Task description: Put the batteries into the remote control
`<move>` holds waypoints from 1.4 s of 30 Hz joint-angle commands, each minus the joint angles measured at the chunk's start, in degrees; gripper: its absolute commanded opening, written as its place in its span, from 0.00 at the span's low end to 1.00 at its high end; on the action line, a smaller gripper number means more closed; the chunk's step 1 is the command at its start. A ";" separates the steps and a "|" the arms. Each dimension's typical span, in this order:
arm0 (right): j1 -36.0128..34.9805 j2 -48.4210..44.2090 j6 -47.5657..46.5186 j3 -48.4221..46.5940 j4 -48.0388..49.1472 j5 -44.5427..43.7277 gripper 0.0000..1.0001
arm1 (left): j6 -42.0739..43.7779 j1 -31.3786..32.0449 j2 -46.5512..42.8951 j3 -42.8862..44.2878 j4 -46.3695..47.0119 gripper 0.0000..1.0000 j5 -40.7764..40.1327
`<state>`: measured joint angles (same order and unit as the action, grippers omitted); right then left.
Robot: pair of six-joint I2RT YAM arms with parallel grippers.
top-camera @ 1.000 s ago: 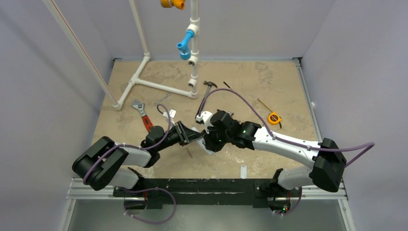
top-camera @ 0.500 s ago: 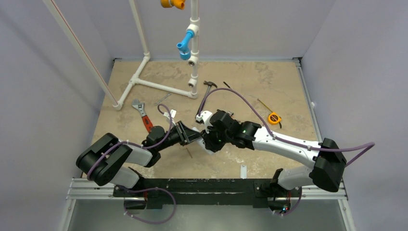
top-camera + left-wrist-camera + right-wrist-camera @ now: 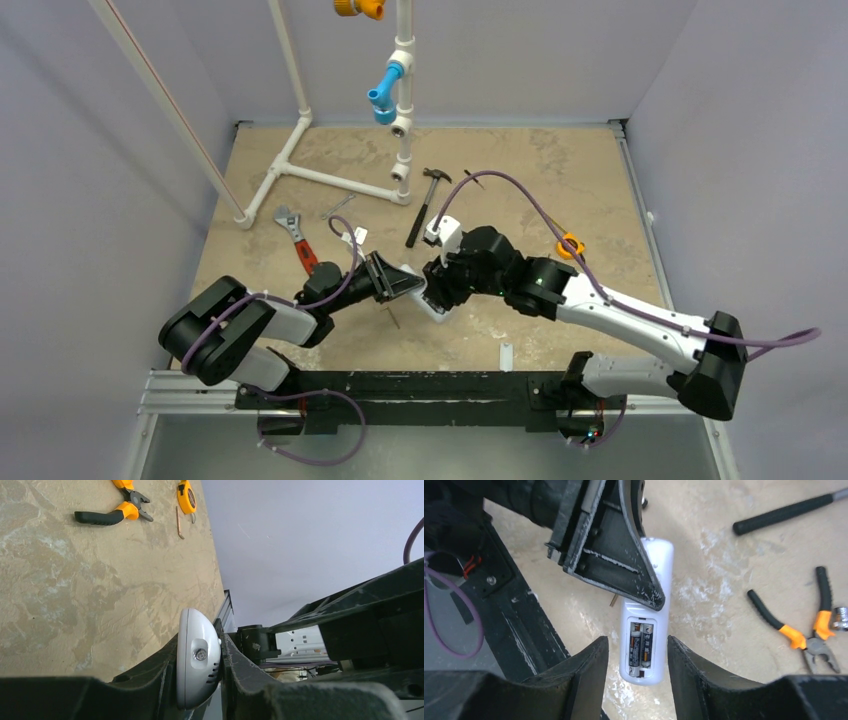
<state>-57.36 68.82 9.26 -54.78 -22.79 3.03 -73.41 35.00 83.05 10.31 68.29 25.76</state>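
Note:
The white remote control (image 3: pixel 658 565) is held off the table, back side up with its battery bay open. Two dark batteries (image 3: pixel 640 644) lie side by side in the bay. My left gripper (image 3: pixel 198 642) is shut on the remote's other end (image 3: pixel 197 665); one of its black fingers (image 3: pixel 624 570) covers the middle of the remote in the right wrist view. My right gripper (image 3: pixel 637 647) is open and empty, with a jaw on each side of the battery end and not touching it. In the top view both grippers meet at the table's middle (image 3: pixel 432 290).
A hammer (image 3: pixel 420 205), a red-handled wrench (image 3: pixel 298 240), an orange tape measure (image 3: pixel 570 243) and orange-black pliers (image 3: pixel 794 630) lie around. A white PVC pipe frame (image 3: pixel 330 180) stands at the back left. A small white strip (image 3: pixel 506 356) lies near the front edge.
My right gripper has opened and risen a little. My left gripper still holds the remote in the same place.

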 commanded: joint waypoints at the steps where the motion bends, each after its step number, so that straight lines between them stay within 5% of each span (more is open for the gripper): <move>1: 0.06 -6.15 -2.72 2.17 7.69 -5.74 0.46 | -1.41 0.25 -0.58 1.29 3.90 0.00 1.54; 9: 0.06 -12.04 -25.59 11.12 14.05 1.87 0.42 | -1.76 0.25 -4.28 1.68 -0.97 0.00 3.46; 15: 0.05 -17.24 -40.04 11.33 3.12 16.08 0.34 | 0.04 0.27 -8.51 2.29 -7.08 0.00 4.36; 19: 0.06 -20.83 -46.39 14.55 4.30 21.40 0.28 | 1.26 0.25 -10.32 2.91 -10.08 0.00 4.93; 42: 0.01 -11.14 -53.04 12.81 3.87 24.73 0.23 | -0.58 0.28 -9.08 2.55 -5.72 0.00 6.47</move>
<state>-57.36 57.91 -42.87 -39.83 -19.79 26.70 -73.91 35.03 74.06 11.57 57.52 31.33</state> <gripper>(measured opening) 0.237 0.258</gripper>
